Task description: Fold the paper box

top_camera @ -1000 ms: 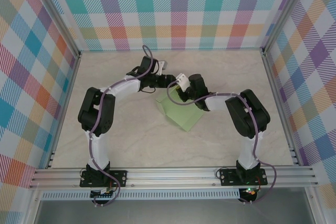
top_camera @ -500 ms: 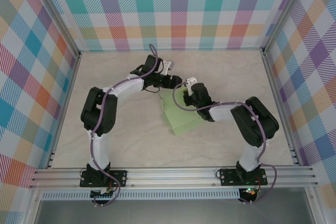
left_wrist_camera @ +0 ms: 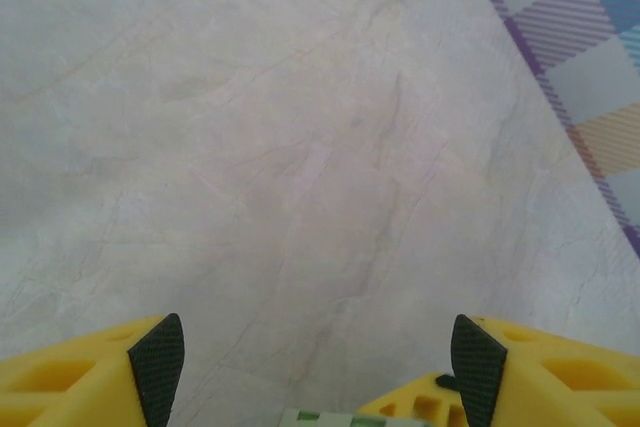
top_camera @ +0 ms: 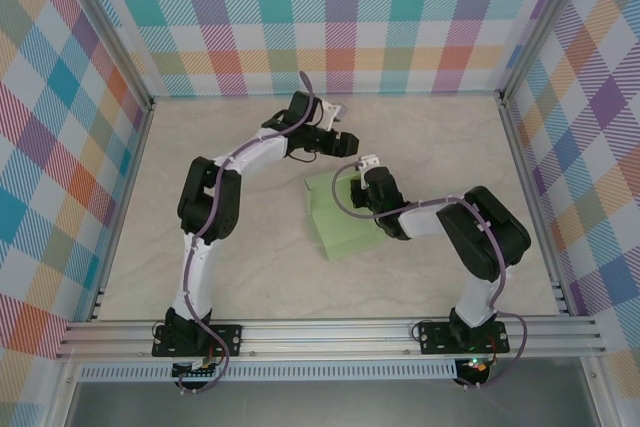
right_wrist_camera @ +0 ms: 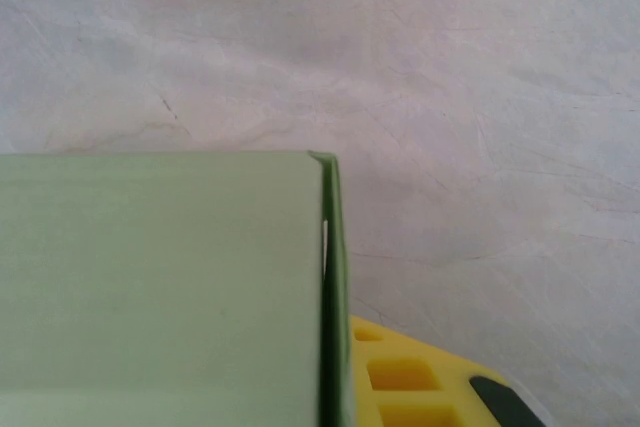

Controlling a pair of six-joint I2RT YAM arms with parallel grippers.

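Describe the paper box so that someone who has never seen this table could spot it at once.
Start at the pale marble-look table inside the checked walls. Near its middle lies the box, a low card rectangle set askew to the table edges. It is the only pale-green thing on the table.

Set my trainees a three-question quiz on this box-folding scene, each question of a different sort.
1. True or false: the left gripper is open.
2. The paper box is: A pale green, B red, C blue.
3. Fill in: the gripper at the far right corner of the paper box is the ____ one.

Key: 1 true. 2 A. 3 right: the right gripper is there.
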